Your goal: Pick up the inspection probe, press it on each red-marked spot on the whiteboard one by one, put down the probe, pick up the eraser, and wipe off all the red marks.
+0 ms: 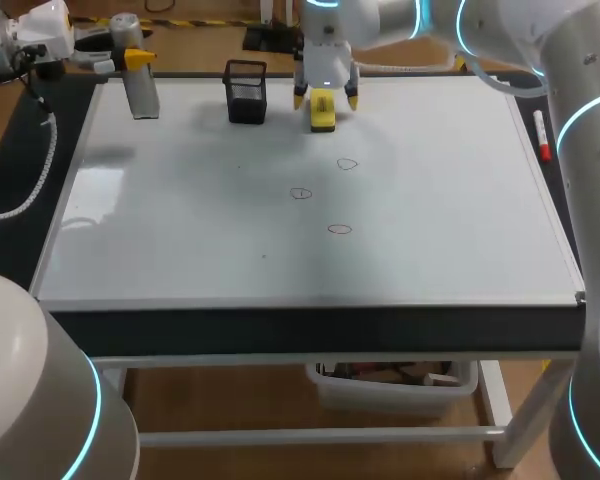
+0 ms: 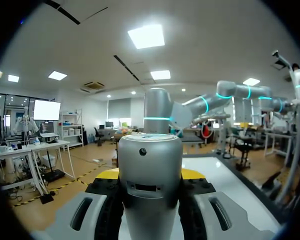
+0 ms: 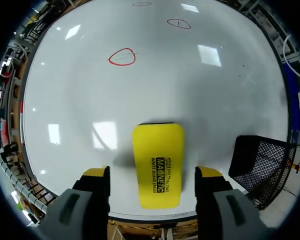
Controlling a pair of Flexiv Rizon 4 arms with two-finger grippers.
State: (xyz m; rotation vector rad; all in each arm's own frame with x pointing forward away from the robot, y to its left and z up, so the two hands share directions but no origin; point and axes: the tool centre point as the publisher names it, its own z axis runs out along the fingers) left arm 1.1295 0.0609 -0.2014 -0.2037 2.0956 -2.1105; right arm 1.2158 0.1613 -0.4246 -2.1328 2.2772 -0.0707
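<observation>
The right tool (image 3: 153, 175) hangs low over the far middle of the whiteboard (image 1: 430, 230), its two yellow-tipped fingers spread wide on either side of the eraser (image 3: 157, 150), with bare board showing between each finger and the block, so it grips nothing; the eraser is a smooth, bright yellow slab with rounded corners and black print on its back, lying flat on the glossy white surface near the far edge; just beside it stands a black wire-mesh cup (image 1: 246, 92), square in section and open at the top; three thin red marks (image 1: 300, 193), each a small hand-drawn oval, lie well apart from one another toward the board's middle, the nearest one (image 3: 122, 56) ahead of the right tool; the left tool (image 1: 132, 60) is at the far left corner of the board, closed from both sides around the inspection probe (image 2: 150, 160), a plain grey metal cylinder with a flat round cap, which hangs upright with its lower end well above the board's surface; a red-capped marker (image 1: 542, 135) lies in the groove along the right rim; the board, framed in pale metal, covers the dark-edged desk (image 1: 310, 330)
</observation>
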